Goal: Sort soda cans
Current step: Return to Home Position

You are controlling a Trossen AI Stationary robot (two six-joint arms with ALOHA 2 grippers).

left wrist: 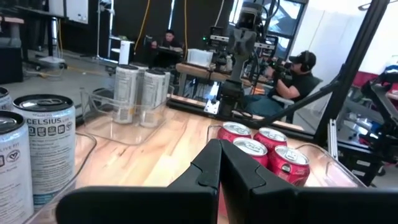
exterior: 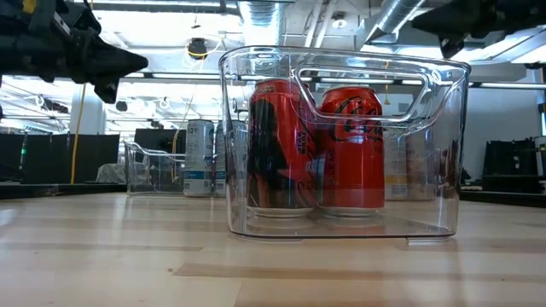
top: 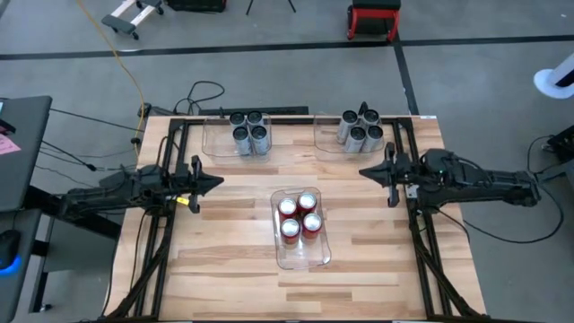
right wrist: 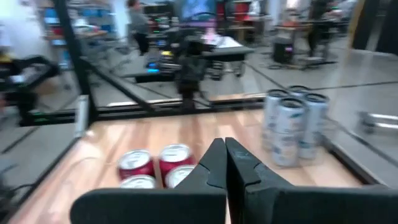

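Note:
Several red soda cans [top: 299, 217] stand upright in a clear bin [top: 316, 256] at the table's middle, and also show in the low view [exterior: 316, 149]. Several silver-grey cans [top: 250, 132] stand in a clear bin at the far left. Several silver-grey cans [top: 360, 130] stand in another bin at the far right. My left gripper [top: 218, 182] hovers shut and level left of the middle bin, with nothing in it [left wrist: 219, 155]. My right gripper [top: 363, 170] hovers shut to the bin's far right, also with nothing in it [right wrist: 225, 152].
Black frame rails [top: 421, 242] run along the table's left and right sides and its far edge. Bare wood lies in front of the middle bin toward the near edge. People sit at desks in the room beyond the table [left wrist: 298, 74].

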